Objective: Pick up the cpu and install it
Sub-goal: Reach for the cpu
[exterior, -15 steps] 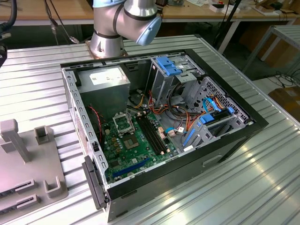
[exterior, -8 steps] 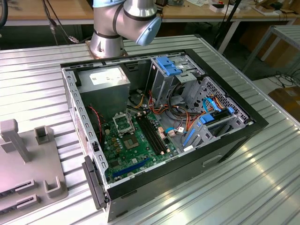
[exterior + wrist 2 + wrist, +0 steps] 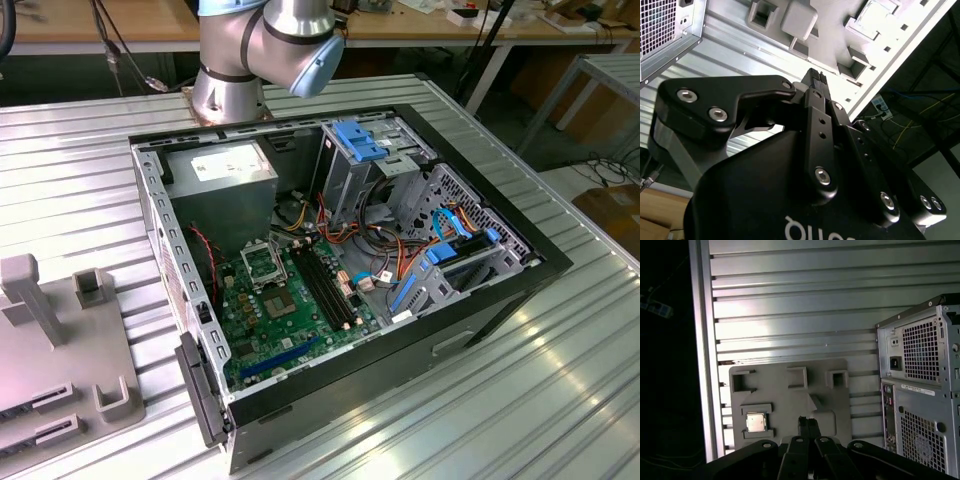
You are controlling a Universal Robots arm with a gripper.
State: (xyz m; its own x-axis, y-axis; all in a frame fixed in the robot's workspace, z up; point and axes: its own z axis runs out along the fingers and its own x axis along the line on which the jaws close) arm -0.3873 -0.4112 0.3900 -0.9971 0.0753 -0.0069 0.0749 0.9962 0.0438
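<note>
One arm (image 3: 262, 45) stands on the ribbed metal counter (image 3: 520, 400) behind an open computer case (image 3: 470, 325), which lies on its side with its insides facing up. Inside it I can see a green circuit board (image 3: 285, 325) with a hollow metal socket frame (image 3: 262, 262) on it, and a grey power supply (image 3: 222, 175) tucked in the corner nearest the arm. Off to the exterior view's left a grey tray (image 3: 60, 340) with raised blocks rests on the counter beside the case. In the first wrist view the cpu (image 3: 756, 422) lies flat, silver face up, in a square pocket of that tray (image 3: 785, 405). The gripper (image 3: 808, 421) hangs over the tray's middle, near the cpu but apart from it, its two black fingers pressed together with nothing between them; the second wrist view shows the gripper (image 3: 815, 75) the same way, tips together above the tray
</note>
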